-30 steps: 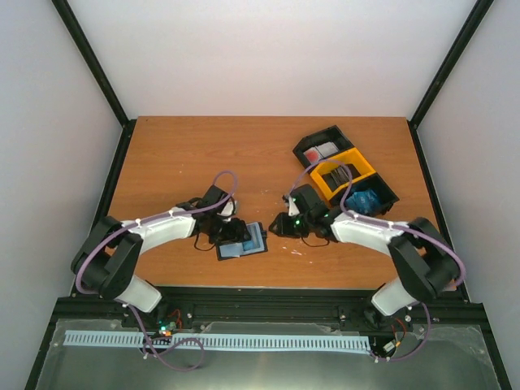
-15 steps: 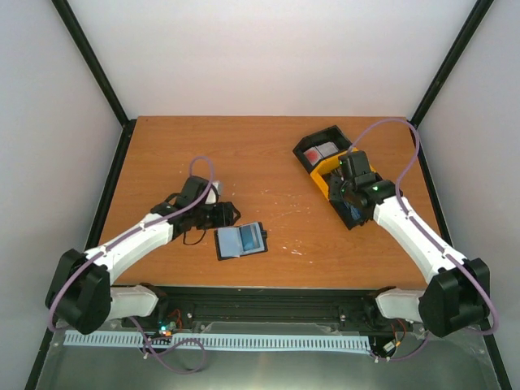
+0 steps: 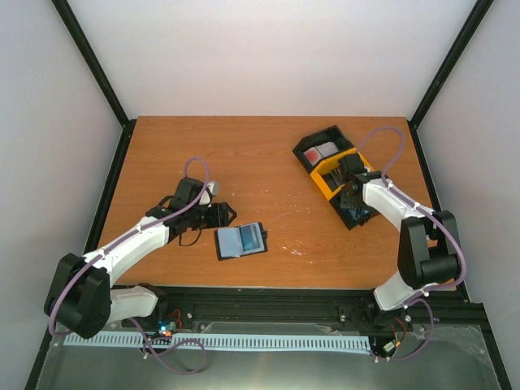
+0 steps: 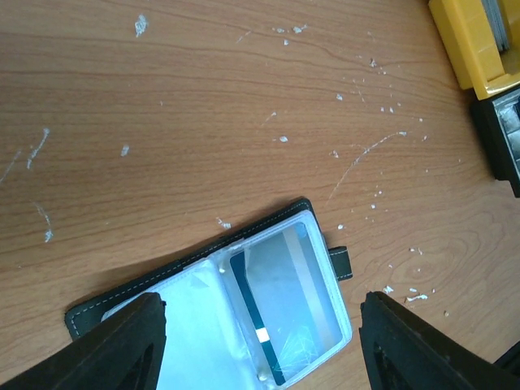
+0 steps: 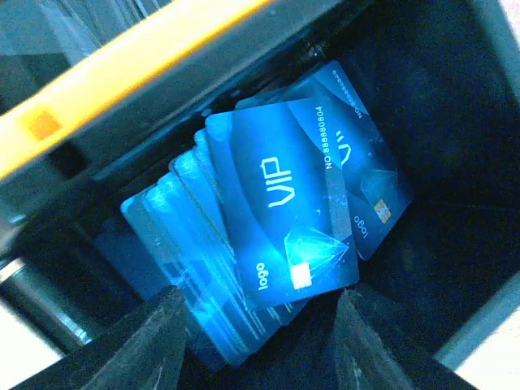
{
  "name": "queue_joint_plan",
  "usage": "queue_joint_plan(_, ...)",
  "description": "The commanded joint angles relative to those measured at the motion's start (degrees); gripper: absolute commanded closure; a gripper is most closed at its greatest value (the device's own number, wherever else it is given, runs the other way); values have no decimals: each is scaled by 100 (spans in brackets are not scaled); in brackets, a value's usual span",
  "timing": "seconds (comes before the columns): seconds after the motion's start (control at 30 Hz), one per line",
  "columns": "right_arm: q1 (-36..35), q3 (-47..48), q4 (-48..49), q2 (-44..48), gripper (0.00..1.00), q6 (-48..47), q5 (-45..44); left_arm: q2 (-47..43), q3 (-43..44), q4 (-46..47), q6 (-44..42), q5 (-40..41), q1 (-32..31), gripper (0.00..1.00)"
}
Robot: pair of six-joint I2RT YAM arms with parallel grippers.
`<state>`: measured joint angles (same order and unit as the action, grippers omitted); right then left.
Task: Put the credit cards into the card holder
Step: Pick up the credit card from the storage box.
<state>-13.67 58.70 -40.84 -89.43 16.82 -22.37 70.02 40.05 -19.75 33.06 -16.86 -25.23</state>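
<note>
Though agape, R pincer [image 5: 260, 302] over cards [image 5: 280, 211]

- I see bare tabletop [image 3: 268, 162] between the open card holder [image 3: 241, 240] and the row of trays [image 3: 318, 172], wide enough for a gripper to cross.
- My left gripper [image 3: 221, 215], fingers spread, hovers behind the holder.
- My right gripper [image 5: 256, 333] hangs spread over the blue cards [image 5: 276, 236], hemmed in by the black tray [image 5: 455, 122] walls and the yellow tray [image 5: 122, 73].
</note>
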Motion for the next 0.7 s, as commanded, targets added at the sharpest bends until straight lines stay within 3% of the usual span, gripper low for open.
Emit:
queue_joint_plan(0.0,306,-43,310,-246,48,-179,154,14,-94,236,-230,-327,62,33)
queue_joint_plan(0.37,1074,170,772,-847,46,-1291,1914,-182,-219,253,-203,-577,71,33)
queue_joint_plan(0.67,1130,222,808,-1010,43,-1559,1409,-256,-321,278,-195,-671,72,33)
